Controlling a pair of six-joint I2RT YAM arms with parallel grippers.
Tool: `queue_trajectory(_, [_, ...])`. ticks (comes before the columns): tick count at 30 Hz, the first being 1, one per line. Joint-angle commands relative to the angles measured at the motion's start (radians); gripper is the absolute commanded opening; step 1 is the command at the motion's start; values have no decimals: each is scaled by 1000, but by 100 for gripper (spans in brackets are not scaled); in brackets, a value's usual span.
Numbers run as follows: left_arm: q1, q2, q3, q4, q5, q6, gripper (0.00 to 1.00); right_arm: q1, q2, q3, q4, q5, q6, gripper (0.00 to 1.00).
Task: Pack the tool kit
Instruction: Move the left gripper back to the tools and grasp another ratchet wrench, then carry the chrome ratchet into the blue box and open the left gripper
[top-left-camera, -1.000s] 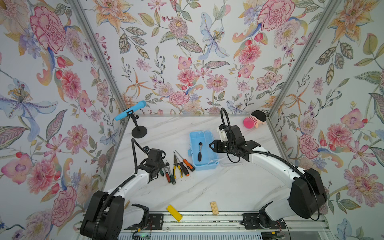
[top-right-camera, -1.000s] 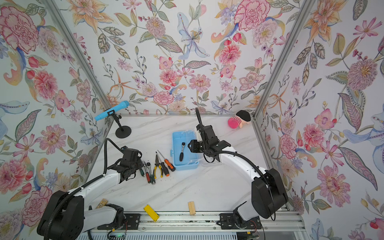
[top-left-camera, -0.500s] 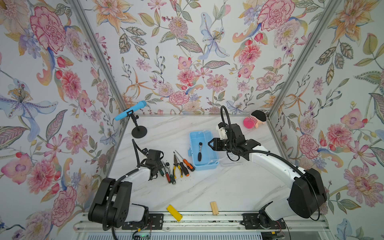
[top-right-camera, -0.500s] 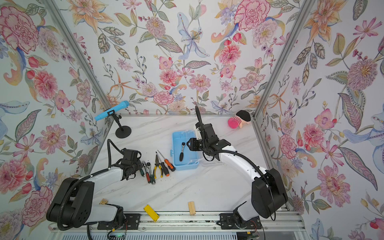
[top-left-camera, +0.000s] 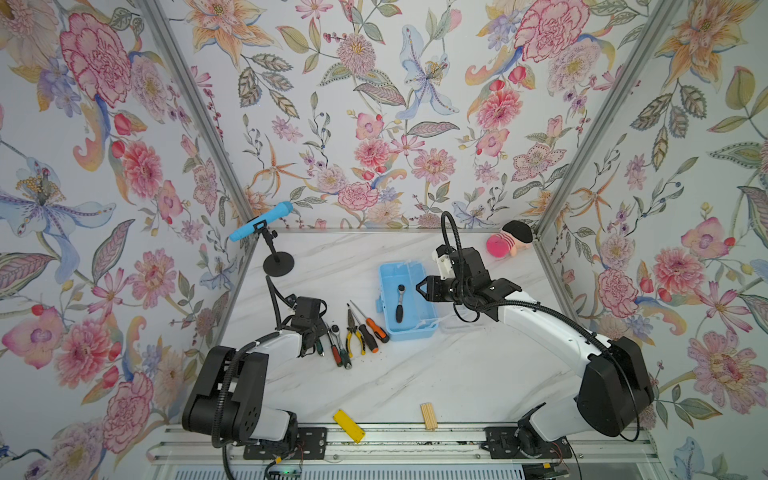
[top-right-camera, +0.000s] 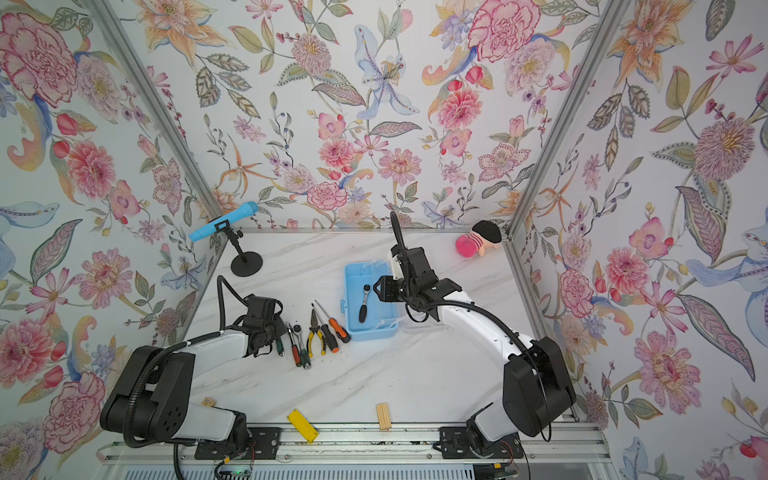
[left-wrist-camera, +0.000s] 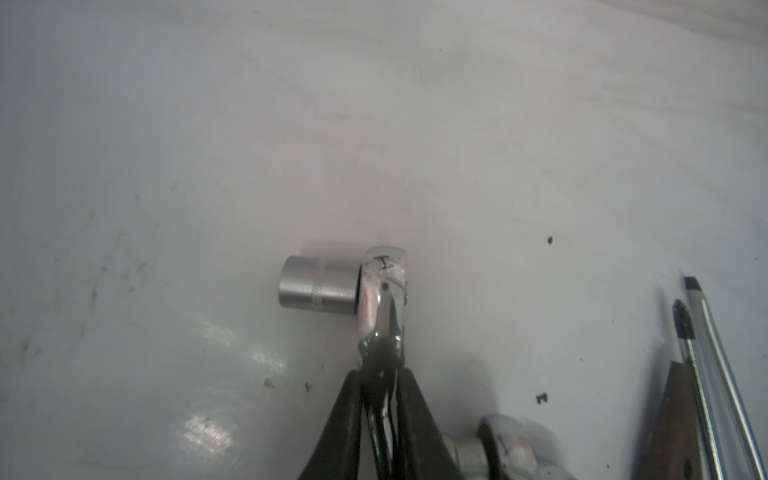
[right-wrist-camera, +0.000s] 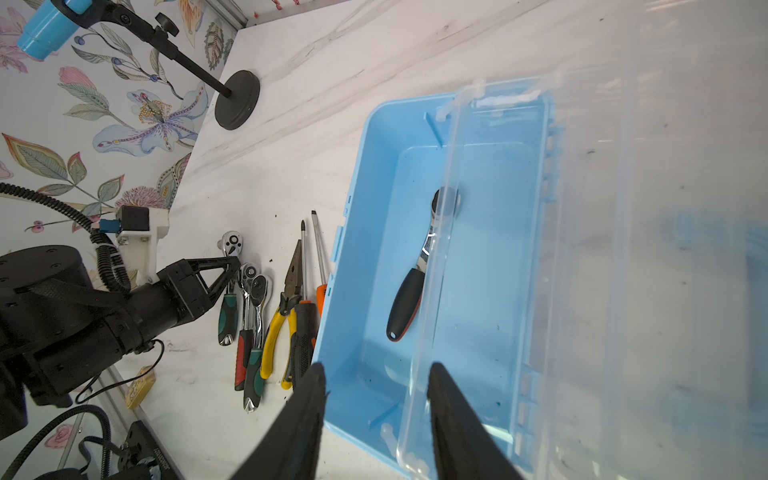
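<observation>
- Pinching the green ratchet (right-wrist-camera: 227, 316) by its neck, the left gripper (left-wrist-camera: 380, 376) is clamped tight, at the end of the tool row farthest from the box (top-left-camera: 417, 316).
- The right gripper (right-wrist-camera: 376, 368) hovers over the box, fingers apart, with the edge of the clear lid (right-wrist-camera: 582, 249) below them.
- A black ratchet (top-left-camera: 400, 305) lies inside the box.
- Pliers (top-left-camera: 352, 332) and two screwdrivers (top-left-camera: 379, 331) lie on the table (top-left-camera: 457, 374) just beside the box, on the left gripper's side.

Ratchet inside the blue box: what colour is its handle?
Black with red trim; ratchet shows best in right wrist view.
</observation>
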Motion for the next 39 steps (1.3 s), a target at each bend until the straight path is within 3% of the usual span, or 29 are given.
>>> queue_trajectory(1, [14,29,6,-12,21,34,14,4,13,18,-4,10,-1,42])
queue_trajectory(6, [21,24,-9,-12,28,43,0,4,6,11,-3,13,5,43])
queue_trajectory(15, [8,-197,47,-126,59,41,0,4,10,21,4,2,12,43])
queue_trajectory(21, [-174,-262,258,-219,40,-8,0,-3,-20,6,16,3,25,42])
queue_trajectory(24, [-296,-198,372,-202,29,-36,0,-11,-39,-12,31,-4,37,42])
queue_trajectory(29, [-420,-28,528,-108,61,-74,0,-21,-73,-39,35,-8,42,42])
queue_trajectory(34, [-473,167,659,-59,81,-82,0,-34,-107,-66,34,-10,44,43])
queue_trajectory(39, [-486,302,696,-23,104,-152,0,-45,-131,-93,35,-4,48,43])
